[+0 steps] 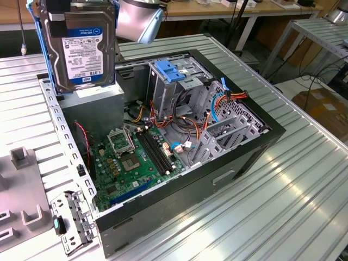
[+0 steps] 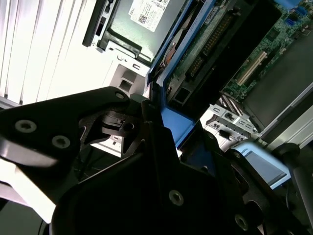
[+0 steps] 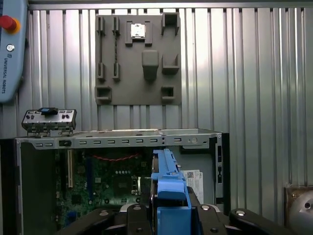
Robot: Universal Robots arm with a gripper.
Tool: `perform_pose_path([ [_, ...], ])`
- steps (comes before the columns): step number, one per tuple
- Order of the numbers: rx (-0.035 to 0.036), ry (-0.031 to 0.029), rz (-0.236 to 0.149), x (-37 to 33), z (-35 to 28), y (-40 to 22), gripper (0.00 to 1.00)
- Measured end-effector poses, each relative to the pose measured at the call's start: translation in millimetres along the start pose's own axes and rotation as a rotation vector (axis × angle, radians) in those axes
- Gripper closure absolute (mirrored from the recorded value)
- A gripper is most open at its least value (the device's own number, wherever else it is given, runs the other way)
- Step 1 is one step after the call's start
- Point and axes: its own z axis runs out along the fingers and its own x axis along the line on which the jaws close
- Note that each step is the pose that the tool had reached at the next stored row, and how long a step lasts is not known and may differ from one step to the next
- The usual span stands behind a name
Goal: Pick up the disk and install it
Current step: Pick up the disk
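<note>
Exterior view: a ribbed aluminium counter (image 1: 283, 206) carries an open computer case (image 1: 217, 179) lying on its side, with a green motherboard (image 1: 136, 163), a grey power supply (image 1: 95, 109) and a bare-metal drive cage (image 1: 174, 87) inside. A grey fixture tray (image 1: 22, 201) lies on the counter at the exterior view's left. Wooden workbenches (image 1: 217, 11) and loose cables stand behind.

The disk (image 1: 81, 46) is silver metal with a white label carrying a blue band and barcodes, and blue plastic along both long sides. It hangs in the air above the power-supply end of the case, clear of the drive cage. It is upright, its long axis vertical and its label facing the exterior camera.

In the first wrist view the black hand (image 3: 168, 218) is clamped on the disk, seen edge-on with its blue rail (image 3: 168, 181) uppermost.
</note>
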Motion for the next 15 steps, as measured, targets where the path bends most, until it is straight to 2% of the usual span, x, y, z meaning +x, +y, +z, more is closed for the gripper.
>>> perform_pose_path([
  [2, 0.0000, 0.0008, 0.000, 0.2, 0.2, -7.3, 0.63],
  [3, 0.0000, 0.0015, 0.000, 0.3, 0.5, -13.3, 0.63],
  [8, 0.0001, 0.0024, 0.000, 0.8, 1.0, -26.3, 0.63],
  [12, 0.0001, 0.0031, 0.000, 0.6, 1.1, -35.9, 0.63],
  [15, 0.0001, 0.0032, 0.000, 0.6, 1.1, -36.3, 0.63],
])
